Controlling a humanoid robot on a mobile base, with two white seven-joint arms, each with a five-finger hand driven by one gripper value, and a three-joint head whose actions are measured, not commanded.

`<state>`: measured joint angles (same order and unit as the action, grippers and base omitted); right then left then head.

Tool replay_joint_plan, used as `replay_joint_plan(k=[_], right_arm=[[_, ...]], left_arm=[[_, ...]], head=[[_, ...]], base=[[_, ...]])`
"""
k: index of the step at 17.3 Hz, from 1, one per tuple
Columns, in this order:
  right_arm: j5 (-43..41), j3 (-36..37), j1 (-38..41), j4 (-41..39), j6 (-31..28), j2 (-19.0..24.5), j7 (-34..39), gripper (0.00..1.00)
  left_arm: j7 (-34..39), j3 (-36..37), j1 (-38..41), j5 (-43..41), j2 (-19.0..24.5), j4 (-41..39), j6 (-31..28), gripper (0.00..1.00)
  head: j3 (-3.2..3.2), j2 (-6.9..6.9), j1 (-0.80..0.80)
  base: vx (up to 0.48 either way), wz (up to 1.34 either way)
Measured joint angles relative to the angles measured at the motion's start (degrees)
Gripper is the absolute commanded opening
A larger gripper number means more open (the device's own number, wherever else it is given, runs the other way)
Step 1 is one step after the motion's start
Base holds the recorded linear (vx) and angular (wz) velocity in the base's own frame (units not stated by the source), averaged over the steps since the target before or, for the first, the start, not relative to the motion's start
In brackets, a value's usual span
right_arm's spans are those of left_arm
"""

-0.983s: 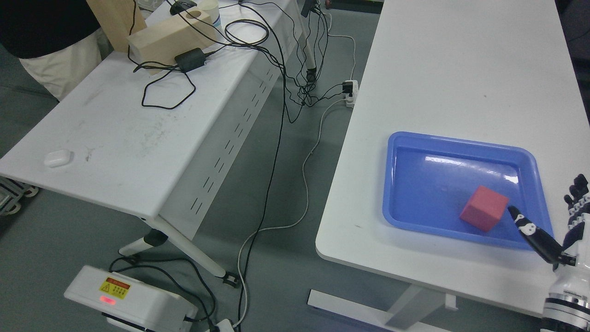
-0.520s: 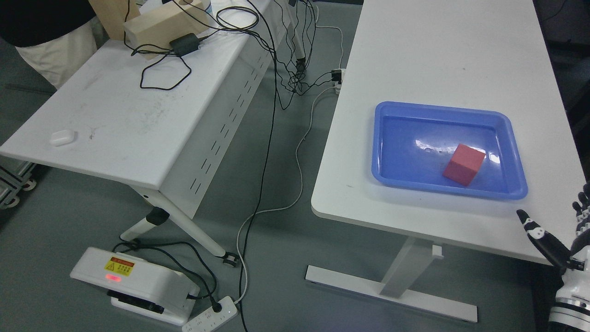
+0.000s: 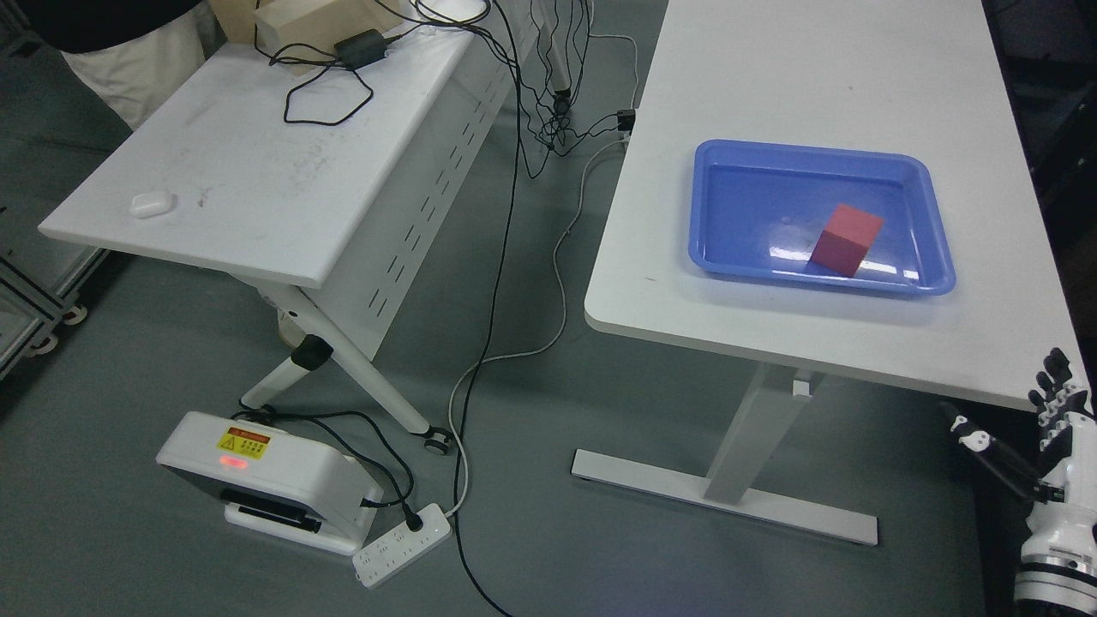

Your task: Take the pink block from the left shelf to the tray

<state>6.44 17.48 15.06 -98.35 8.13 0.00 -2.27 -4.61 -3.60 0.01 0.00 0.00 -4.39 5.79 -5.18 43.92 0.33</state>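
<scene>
The pink-red block lies inside the blue tray, toward the tray's right front part. The tray rests on the right white table. My right hand hangs at the lower right corner, below and in front of the table's edge, well apart from the tray. Its fingers are spread and its thumb points left, with nothing in it. My left hand is out of view.
A second white table stands at the left with a small white case, a wooden box and black cables. Cables run across the grey floor between the tables. A white device and a power strip sit on the floor. A person stands at the top left.
The whole picture has shifted as the camera moved back, so the tray sits higher and farther away. My right hand, close by the block a second ago, is now below the table edge.
</scene>
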Motion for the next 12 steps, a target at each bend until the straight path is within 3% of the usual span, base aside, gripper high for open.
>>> replay_joint_plan(k=[12], right_arm=[[-0.66,0.43,-0.25,0.15,-0.83,0.0,0.21,1.0]], left_arm=[[0.0,0.0,-0.01,0.0,0.0,0.0,0.0,1.0]], head=[[0.0,0.0,0.0]], base=[[-0.082,-0.04]])
